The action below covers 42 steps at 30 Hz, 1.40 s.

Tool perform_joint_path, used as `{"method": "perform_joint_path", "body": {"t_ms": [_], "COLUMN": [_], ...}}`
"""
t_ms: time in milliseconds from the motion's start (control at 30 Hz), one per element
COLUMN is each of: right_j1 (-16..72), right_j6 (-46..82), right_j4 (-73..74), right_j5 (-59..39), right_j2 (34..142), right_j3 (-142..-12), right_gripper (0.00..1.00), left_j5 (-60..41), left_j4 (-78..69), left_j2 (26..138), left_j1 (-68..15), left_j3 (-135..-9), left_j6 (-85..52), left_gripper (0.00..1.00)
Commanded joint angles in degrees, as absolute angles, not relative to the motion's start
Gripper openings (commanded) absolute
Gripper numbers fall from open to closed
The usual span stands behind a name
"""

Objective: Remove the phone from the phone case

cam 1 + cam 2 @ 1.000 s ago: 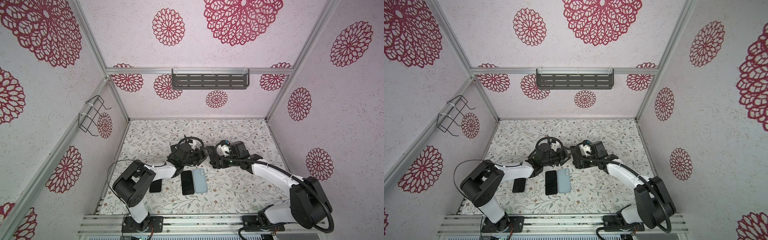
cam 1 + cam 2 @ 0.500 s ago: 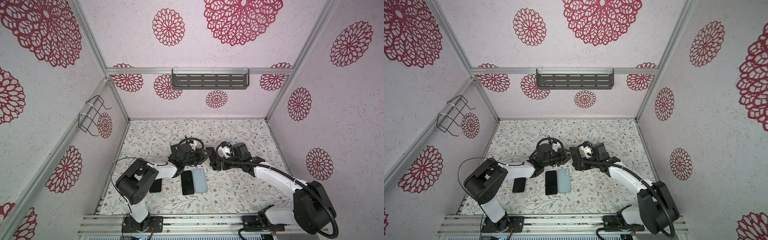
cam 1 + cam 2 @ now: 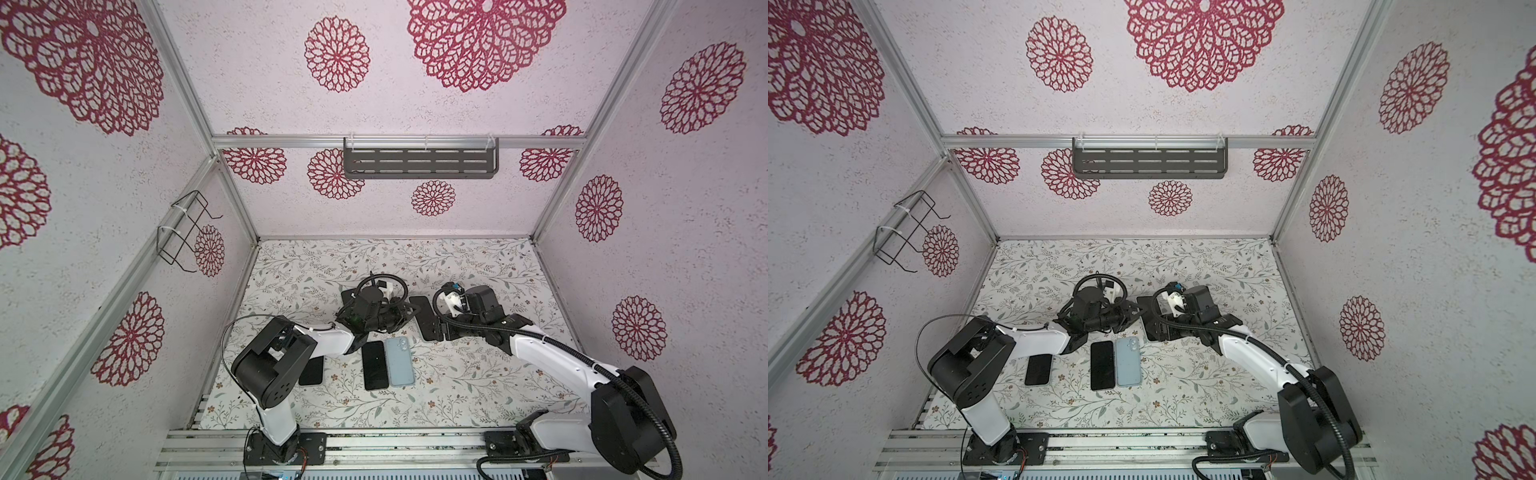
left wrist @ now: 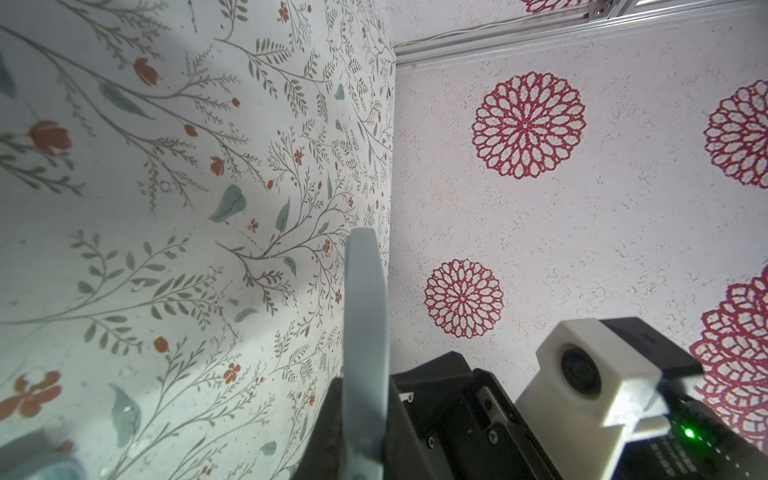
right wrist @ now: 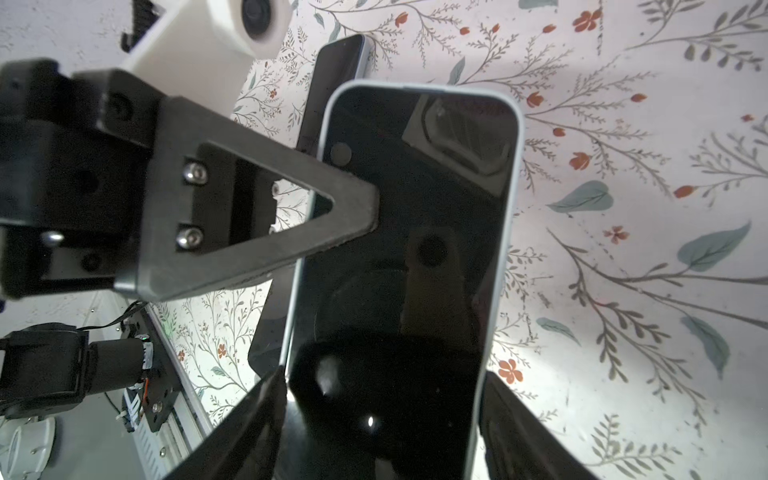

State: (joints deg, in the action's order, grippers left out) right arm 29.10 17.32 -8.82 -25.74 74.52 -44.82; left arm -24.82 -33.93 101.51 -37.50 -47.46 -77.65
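Left tool (image 5: 361,208), wide a second ago, is now pinching the phone front to back while right tool (image 5: 382,415) is clamping the phone (image 5: 415,249); peeling slowly is looking safest.

No text, brand, number or sign can be read in any view. The only trace of print is a few pale lines on the black housing (image 4: 706,453) just beside a green light (image 4: 689,433), at about five o'clock in the left wrist view, and they are too blurred to make out. In the right wrist view the phone (image 5: 415,249) has a dark glass screen that carries only reflections.
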Motion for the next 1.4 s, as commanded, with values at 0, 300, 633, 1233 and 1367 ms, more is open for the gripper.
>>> {"method": "perform_joint_path", "body": {"t_ms": [0,300,633,1233,1367], "right_j1": [30.01,29.93,29.50,33.55,36.30], "right_j6": [15.97,24.63,44.50,64.86,62.45], "right_j4": [-7.03,-1.10,15.87,68.10,68.52], "right_j5": [-28.48,-26.11,-23.20,-21.96,-20.40], "right_j2": [71.94,61.42,42.93,49.00,51.89], "right_j3": [-45.53,-40.49,-31.04,-20.76,-22.77], "right_gripper": [0.30,0.78,0.92,0.88,0.84], "left_j5": [-25.06,-21.72,-9.11,7.59,10.21], "left_j4": [-35.93,-35.68,-24.96,-44.98,-47.61], "left_j2": [101.67,94.60,79.91,73.97,74.42], "left_j1": [-37.44,-35.79,-32.46,-37.54,-39.51], "left_j3": [-48.87,-47.90,-53.29,-54.23,-53.94], "left_j6": [-77.34,-76.17,-68.50,-69.44,-69.29], "left_gripper": [0.10,0.05,0.01,0.00,0.00]}}
